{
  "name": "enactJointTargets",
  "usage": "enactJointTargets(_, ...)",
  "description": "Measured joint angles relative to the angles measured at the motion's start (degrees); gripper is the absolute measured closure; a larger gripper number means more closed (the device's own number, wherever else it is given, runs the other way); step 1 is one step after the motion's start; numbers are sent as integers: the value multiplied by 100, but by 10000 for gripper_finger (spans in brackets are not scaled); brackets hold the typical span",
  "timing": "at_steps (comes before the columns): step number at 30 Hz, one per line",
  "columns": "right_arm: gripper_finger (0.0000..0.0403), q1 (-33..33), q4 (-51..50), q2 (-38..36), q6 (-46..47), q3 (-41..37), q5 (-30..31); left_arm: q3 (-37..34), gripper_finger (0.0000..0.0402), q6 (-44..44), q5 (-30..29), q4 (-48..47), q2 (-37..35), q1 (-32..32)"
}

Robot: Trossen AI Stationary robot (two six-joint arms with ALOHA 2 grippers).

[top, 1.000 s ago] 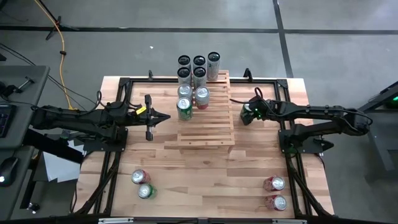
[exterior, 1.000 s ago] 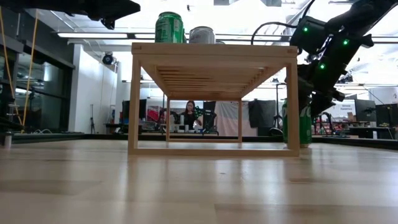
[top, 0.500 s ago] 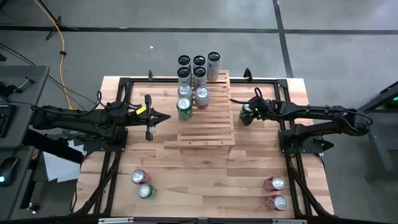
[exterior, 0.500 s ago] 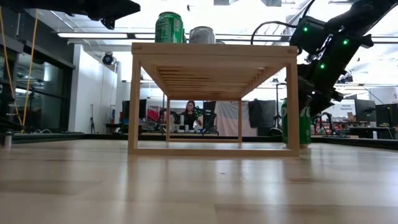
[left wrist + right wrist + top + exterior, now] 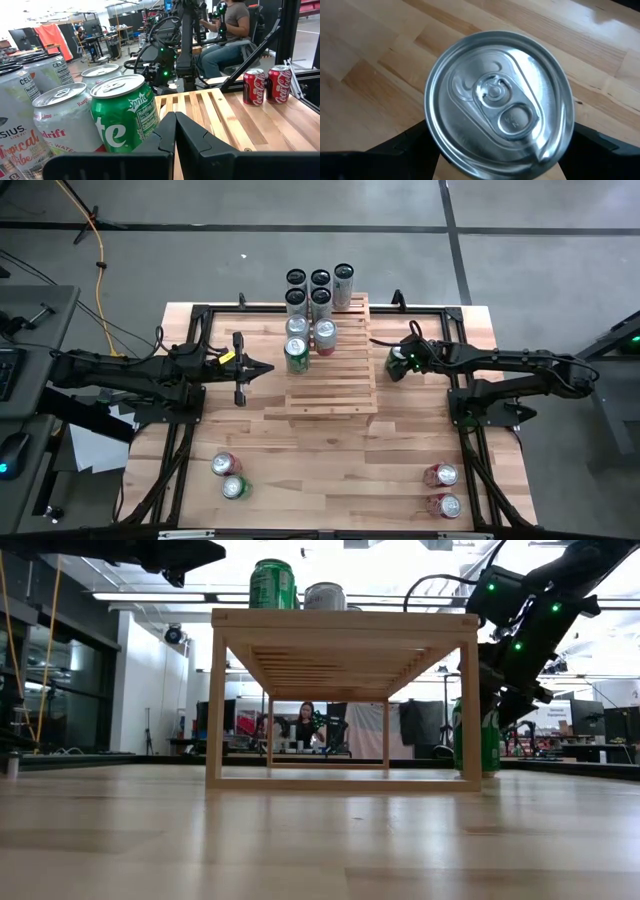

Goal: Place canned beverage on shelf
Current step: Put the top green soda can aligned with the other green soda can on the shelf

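Green can [image 5: 477, 737] stands on the table [image 5: 400, 440] beside the shelf [image 5: 335, 380], grasped by the right gripper [image 5: 398, 362]; left gripper [image 5: 262, 369] clenched, empty.

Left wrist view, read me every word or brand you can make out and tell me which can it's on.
"Sprite": green can.
"drift", "Lime", "WATER": silver can beside it, cut off.
"CEL": pale can behind.
"SUS", "Tropical": can at the picture's edge, cut off.
"Coca-Cola" script: two red cans.
Smaller print is unreadable.
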Motion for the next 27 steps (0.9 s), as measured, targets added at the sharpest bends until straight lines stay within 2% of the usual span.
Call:
enactJointTargets(18,84,2,-20,8,134,4,137,0,401,1,0,9,0,0)
enactJointTargets(27,23,2,-5,9,-17,4,163,0,402,52,-1,9,0,-2)
